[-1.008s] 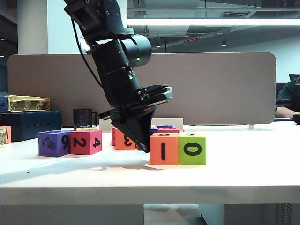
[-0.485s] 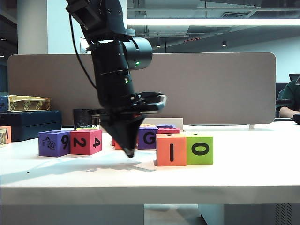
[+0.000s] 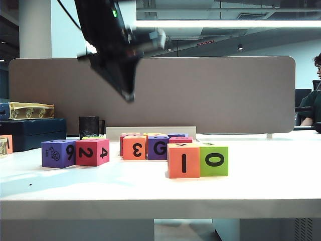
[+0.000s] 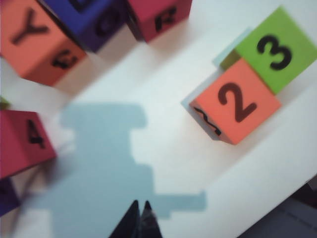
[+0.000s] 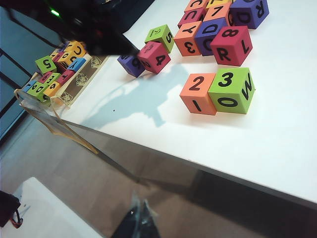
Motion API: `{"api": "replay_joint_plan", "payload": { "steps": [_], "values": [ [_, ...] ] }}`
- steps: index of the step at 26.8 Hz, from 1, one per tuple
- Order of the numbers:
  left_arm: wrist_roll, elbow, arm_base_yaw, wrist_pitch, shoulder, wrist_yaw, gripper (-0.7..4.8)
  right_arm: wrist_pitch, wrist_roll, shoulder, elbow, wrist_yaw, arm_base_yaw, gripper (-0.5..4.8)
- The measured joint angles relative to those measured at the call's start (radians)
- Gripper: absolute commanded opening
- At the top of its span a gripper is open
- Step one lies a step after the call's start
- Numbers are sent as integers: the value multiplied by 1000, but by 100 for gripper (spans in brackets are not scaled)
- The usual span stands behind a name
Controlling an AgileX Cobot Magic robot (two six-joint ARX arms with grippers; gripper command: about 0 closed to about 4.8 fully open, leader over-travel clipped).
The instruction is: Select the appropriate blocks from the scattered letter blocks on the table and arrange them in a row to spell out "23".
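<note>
The letter blocks, foam cubes in orange, green, red and purple with black characters, stand on the wide white table (image 3: 261, 170). In the exterior view an orange foam cube (image 3: 183, 160) showing "1" on its near face touches a green foam cube (image 3: 213, 160) showing "0"; they sit side by side nearer the front edge than the rest. Behind them to the left are an orange cube with "3" (image 3: 134, 148) and a purple cube with "G" (image 3: 158, 147), and further left a purple and red pair (image 3: 75, 152). The left gripper (image 3: 128, 95) hangs high above the table, blurred, holding nothing.

In the left wrist view its fingers are pressed together at a point (image 4: 139, 218) over bare tabletop. The orange cube (image 4: 237, 101) shows "2" on top and the green cube (image 4: 271, 48) shows "3", touching in a line.

The right wrist view has the right gripper (image 5: 138, 218) off the near edge of the table, above the floor; its tips look pressed together and empty. From there "2" (image 5: 198, 92) and "3" (image 5: 232, 89) read in order.

The row appears spelled, so the sensible step is to withdraw upward and clear, without brushing either cube or breaking their contact.
</note>
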Motion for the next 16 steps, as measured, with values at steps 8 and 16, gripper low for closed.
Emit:
{"api": "replay_joint_plan", "payload": {
  "steps": [8,16],
  "values": [
    [0,-153,0,37,-320,-159,-6,16,-69,0,0,158,0,-1],
    [-19,-428,0,53,-726,-251,-6,177,-76,0,0,193,0,-1]
  ]
}}
